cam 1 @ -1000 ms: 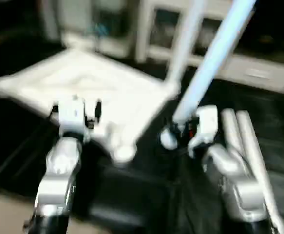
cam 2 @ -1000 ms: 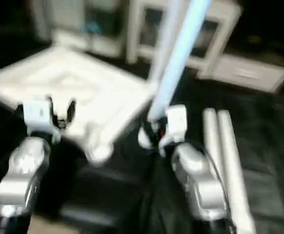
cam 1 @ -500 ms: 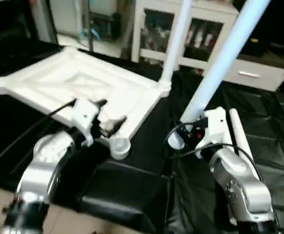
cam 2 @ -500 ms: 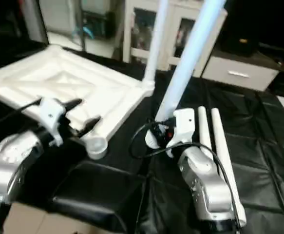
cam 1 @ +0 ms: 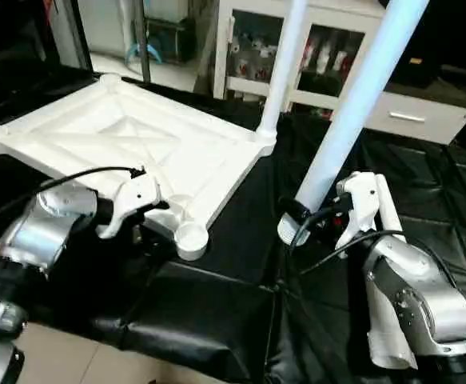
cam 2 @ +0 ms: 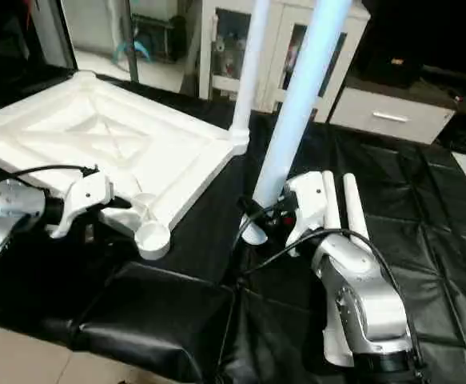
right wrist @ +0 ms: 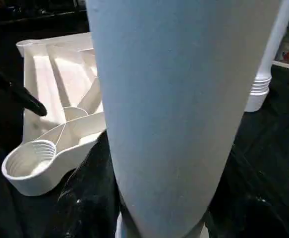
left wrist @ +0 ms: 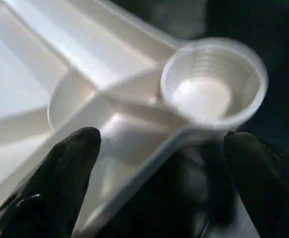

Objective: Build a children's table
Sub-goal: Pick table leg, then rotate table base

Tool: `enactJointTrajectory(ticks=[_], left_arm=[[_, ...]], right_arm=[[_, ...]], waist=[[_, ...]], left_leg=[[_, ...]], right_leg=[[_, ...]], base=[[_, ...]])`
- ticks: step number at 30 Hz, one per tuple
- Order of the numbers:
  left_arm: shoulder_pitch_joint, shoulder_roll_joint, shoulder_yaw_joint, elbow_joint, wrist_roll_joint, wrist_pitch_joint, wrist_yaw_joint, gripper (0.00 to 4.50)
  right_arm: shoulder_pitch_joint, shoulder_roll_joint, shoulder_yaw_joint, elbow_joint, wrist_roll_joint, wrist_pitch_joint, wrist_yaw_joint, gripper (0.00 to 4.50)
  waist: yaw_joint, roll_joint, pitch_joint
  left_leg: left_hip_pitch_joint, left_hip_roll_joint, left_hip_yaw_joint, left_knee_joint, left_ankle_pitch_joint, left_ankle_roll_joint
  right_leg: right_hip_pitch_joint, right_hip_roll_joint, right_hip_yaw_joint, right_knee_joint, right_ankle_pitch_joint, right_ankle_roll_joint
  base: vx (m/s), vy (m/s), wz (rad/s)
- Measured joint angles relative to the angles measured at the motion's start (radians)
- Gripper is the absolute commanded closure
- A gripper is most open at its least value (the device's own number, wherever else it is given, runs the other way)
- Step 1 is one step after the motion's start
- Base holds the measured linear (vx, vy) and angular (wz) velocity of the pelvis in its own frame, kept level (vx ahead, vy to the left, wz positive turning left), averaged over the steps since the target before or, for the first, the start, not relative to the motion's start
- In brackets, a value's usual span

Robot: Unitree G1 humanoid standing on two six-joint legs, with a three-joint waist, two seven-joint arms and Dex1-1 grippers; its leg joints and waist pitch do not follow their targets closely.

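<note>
Table leg (cam 1: pixel 359 104) near-upright, perhaps tilted.

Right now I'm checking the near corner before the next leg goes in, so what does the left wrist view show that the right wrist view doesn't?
Left wrist view alone: at a slant into the empty corner socket, ridged inside, with the left end effector open, a black fingertip either side of the tabletop's corner. Right wrist view alone: the held leg close up, the right end effector's black fingers showing either side of it, and the base of the already mounted leg standing in the far corner. Both share the white tabletop, ribbed underside up, and that near socket.
</note>
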Motion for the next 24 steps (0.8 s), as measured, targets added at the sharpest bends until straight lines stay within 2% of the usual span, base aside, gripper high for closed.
enactJointTrajectory(ticks=[7,14,18,22,24], left_arm=[[-0.087,-0.017,-0.031,0.191,0.086,-0.127,0.063,0.05],[-0.13,-0.036,-0.078,0.325,0.19,-0.29,0.181,0.66],[-0.171,-0.036,-0.122,0.362,0.249,-0.351,0.175,0.89],[-0.193,-0.046,-0.126,0.413,0.262,-0.392,0.164,1.31],[-0.201,-0.046,-0.131,0.426,0.264,-0.4,0.139,1.38]], right_arm=[[0.0,-0.003,0.014,-0.001,0.006,0.0,0.025,2.63],[0.002,-0.003,0.033,-0.001,0.006,0.0,0.042,2.63],[0.004,-0.003,0.038,-0.002,0.006,-0.001,0.043,2.63],[0.008,-0.003,0.04,-0.003,0.006,-0.003,0.044,2.63],[0.008,-0.003,0.04,-0.003,0.006,-0.006,0.046,2.63]], waist=[[0.003,-0.009,0.004],[0.006,-0.01,0.004],[0.011,-0.01,0.004],[0.012,-0.01,0.004],[0.012,-0.01,0.004]], left_leg=[[0.0,0.001,0.0,0.0,0.001,-0.001],[0.0,0.001,0.0,-0.001,0.001,-0.001],[0.001,0.001,0.0,-0.001,0.001,-0.002],[0.001,0.002,0.0,-0.001,0.002,-0.003],[0.001,0.002,0.0,-0.001,0.002,-0.003]], right_leg=[[0.0,0.0,0.0,0.0,0.0,0.0],[0.0,0.0,-0.001,0.0,0.0,0.0],[0.0,0.0,0.0,0.0,0.0,0.0],[0.0,0.0,-0.001,0.001,0.0,0.0],[0.0,0.0,-0.001,0.001,0.0,0.0]], base=[[0.0,0.0,0.0],[0.0,0.0,0.0],[0.0,0.0,0.0],[0.0,0.0,0.0],[0.0,0.0,0.0]])
